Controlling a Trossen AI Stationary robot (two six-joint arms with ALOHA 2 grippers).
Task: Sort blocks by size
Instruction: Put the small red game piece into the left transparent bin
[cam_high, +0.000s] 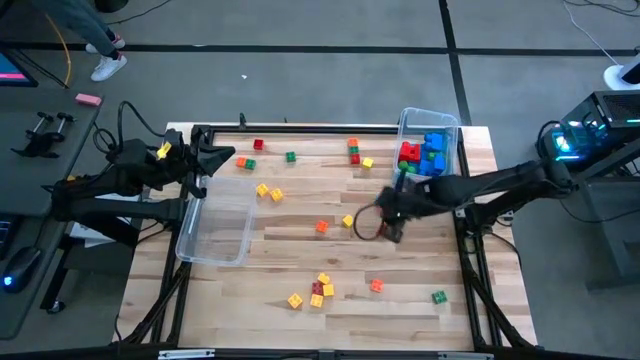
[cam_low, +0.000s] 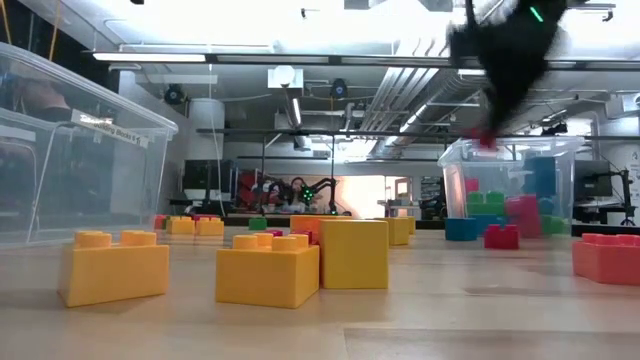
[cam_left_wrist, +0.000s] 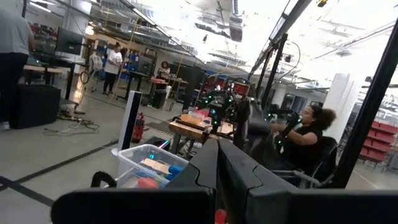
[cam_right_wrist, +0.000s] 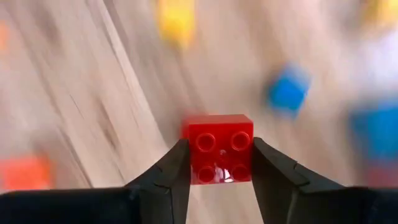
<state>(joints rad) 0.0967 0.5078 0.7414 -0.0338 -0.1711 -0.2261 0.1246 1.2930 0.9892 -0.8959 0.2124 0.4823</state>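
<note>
My right gripper (cam_right_wrist: 219, 163) is shut on a small red block (cam_right_wrist: 219, 155) with four studs and hangs above the table's right middle (cam_high: 386, 226). In the low view it shows as a dark blur with the red block (cam_low: 487, 139) under it. My left gripper (cam_high: 226, 158) waits shut and raised at the far left, its fingers (cam_left_wrist: 231, 180) pointing level across the table. Loose blocks in yellow (cam_high: 268, 192), orange (cam_high: 321, 227), red (cam_high: 258, 145) and green (cam_high: 439, 296) lie flat on the wooden table. My right gripper pinches the red block between its two fingers, one on each of two opposite side walls (cam_right_wrist: 191, 158). The fingers come slanting down from above. The block's studded top faces the wrist camera. The block is lifted clear of the table.
A clear bin (cam_high: 215, 222) stands at the table's left, near my left arm. A second clear bin (cam_high: 430, 150) at the far right holds red, blue and green larger bricks. In the low view, yellow bricks (cam_low: 300, 262) stand close to the near edge.
</note>
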